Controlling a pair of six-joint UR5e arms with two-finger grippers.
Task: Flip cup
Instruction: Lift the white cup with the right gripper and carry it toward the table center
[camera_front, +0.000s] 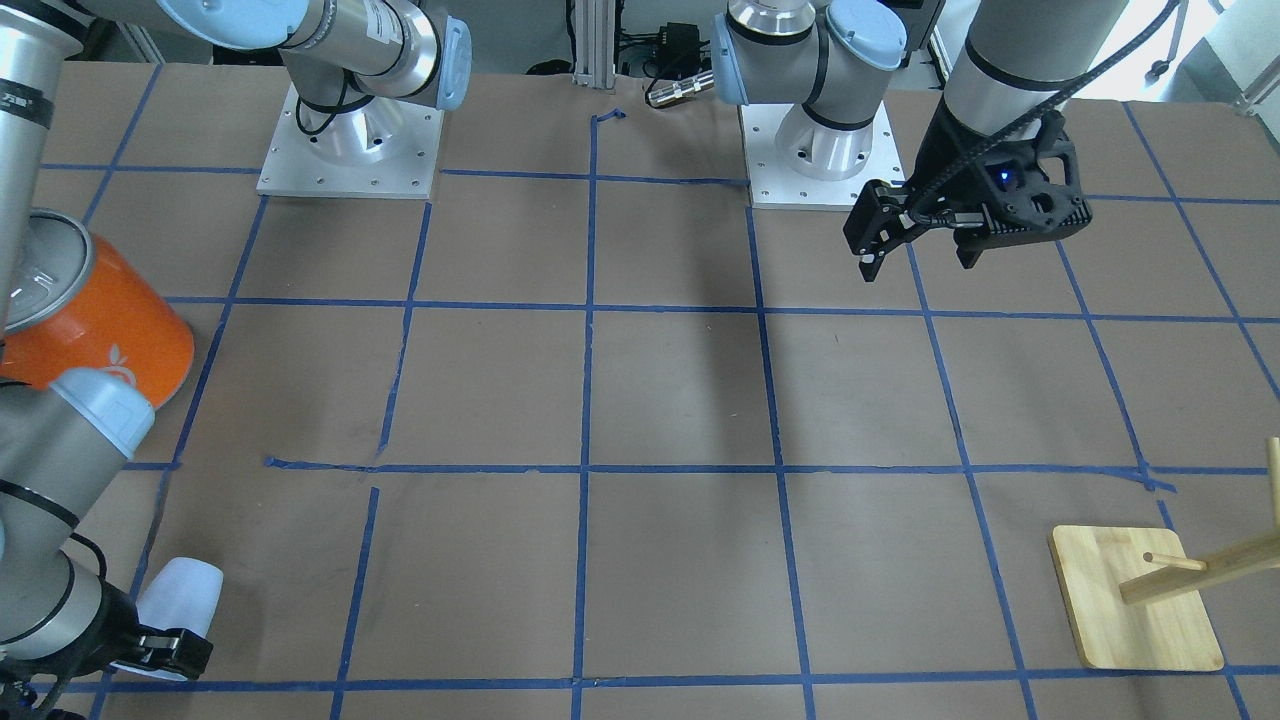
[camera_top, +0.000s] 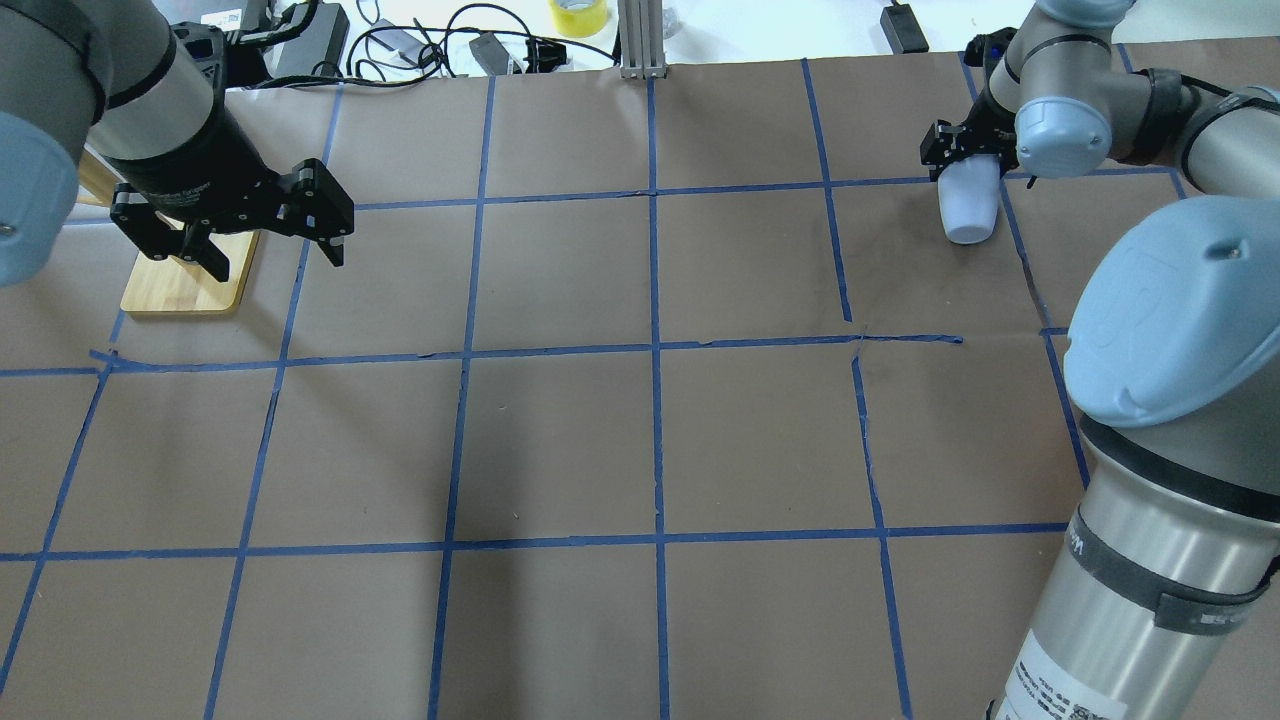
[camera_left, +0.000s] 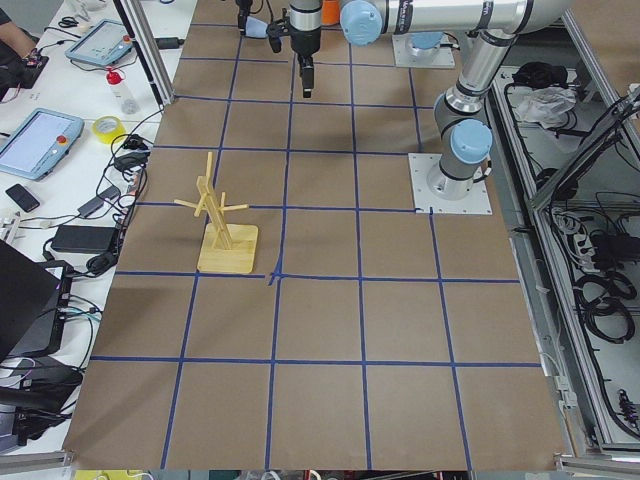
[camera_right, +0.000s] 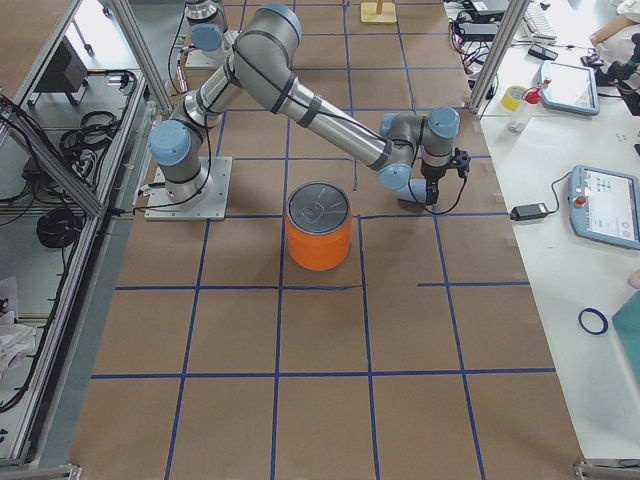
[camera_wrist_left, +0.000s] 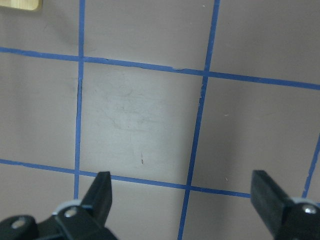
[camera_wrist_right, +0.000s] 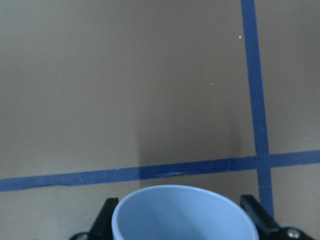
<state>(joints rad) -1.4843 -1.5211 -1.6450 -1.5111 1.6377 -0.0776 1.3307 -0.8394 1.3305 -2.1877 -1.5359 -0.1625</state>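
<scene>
Half the cup (camera_wrist_right: 181, 214) is cut off, between right gripper's open fingers

Front-facing camera: across table from robot, facing it, steep down-look, mid range; left gripper (camera_front: 918, 265) upper right of view, right gripper (camera_front: 165, 648) in lower-left corner.
Overhead camera: behind robot's shoulders, looking forward and down, sides mirrored against front view; both share brown paper table with blue tape grid (camera_top: 650, 440).
Side cameras: high at opposite table ends, far off, facing each other; both catch light wooden peg stand (camera_left: 225, 235) beside left gripper.
Wrist cameras: close, looking down past own fingertips; right one shows small pale blue-white plastic tumbler (camera_wrist_right: 180, 215) between its fingers.
</scene>
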